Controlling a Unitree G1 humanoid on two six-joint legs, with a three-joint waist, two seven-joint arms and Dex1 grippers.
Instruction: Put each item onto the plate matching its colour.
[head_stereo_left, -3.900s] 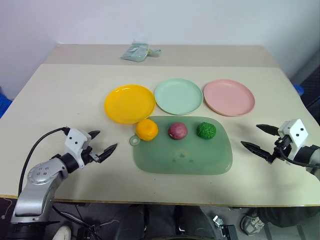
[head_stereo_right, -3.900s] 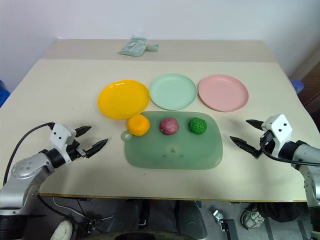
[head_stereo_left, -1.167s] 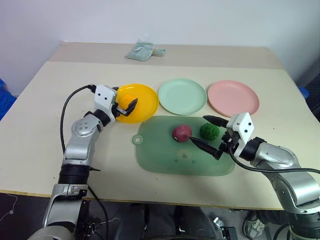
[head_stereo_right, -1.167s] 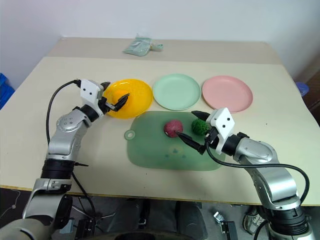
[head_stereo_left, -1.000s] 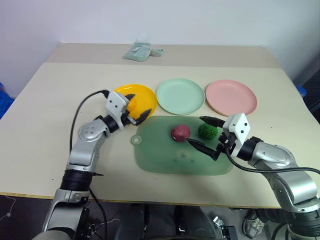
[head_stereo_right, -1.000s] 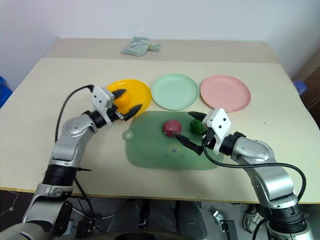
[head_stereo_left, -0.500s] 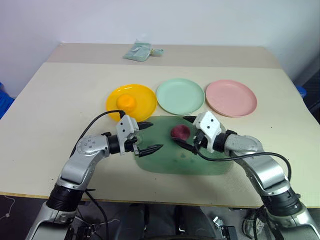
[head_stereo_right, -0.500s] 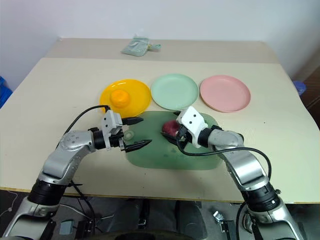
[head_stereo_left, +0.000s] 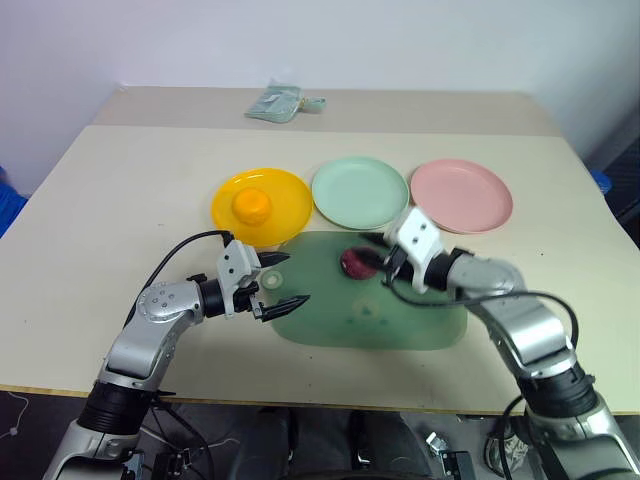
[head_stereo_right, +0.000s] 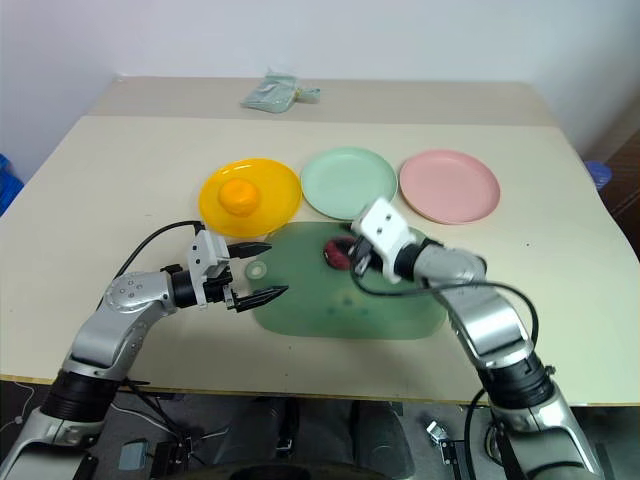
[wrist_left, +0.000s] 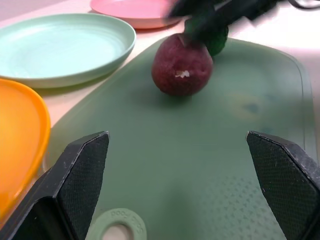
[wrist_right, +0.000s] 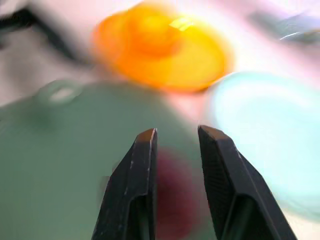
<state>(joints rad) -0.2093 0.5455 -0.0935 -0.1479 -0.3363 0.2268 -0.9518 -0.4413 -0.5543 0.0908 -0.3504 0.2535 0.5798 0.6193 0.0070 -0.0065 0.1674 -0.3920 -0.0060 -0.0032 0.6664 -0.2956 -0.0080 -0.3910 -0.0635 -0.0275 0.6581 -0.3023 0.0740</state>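
The orange ball (head_stereo_left: 250, 205) rests on the yellow plate (head_stereo_left: 285, 195). Beside it stand the mint green plate (head_stereo_left: 360, 192) and the pink plate (head_stereo_left: 461, 196), both bare. On the green board (head_stereo_left: 370, 310) lies the maroon ball (head_stereo_left: 354, 264). My right gripper (head_stereo_left: 373, 260) is at that ball's right side and top, its fingers (wrist_right: 142, 165) shut close together with nothing between them; the ball shows just beyond them. The bumpy green ball (wrist_left: 219, 40) sits to the right of the maroon ball (wrist_left: 181, 65). My left gripper (head_stereo_left: 283, 280) hangs open over the board's left end, holding nothing.
A small green ring (head_stereo_right: 257, 269) lies at the board's left corner, under the left gripper. A pale green packet (head_stereo_left: 272, 102) lies at the far end of the table (head_stereo_left: 130, 190). Bare tabletop stretches to the left and right of the plates.
The right gripper has gone from open around the maroon ball to shut and lifted slightly. The left gripper, which left the orange ball on the yellow plate, has drawn back toward me, still open.
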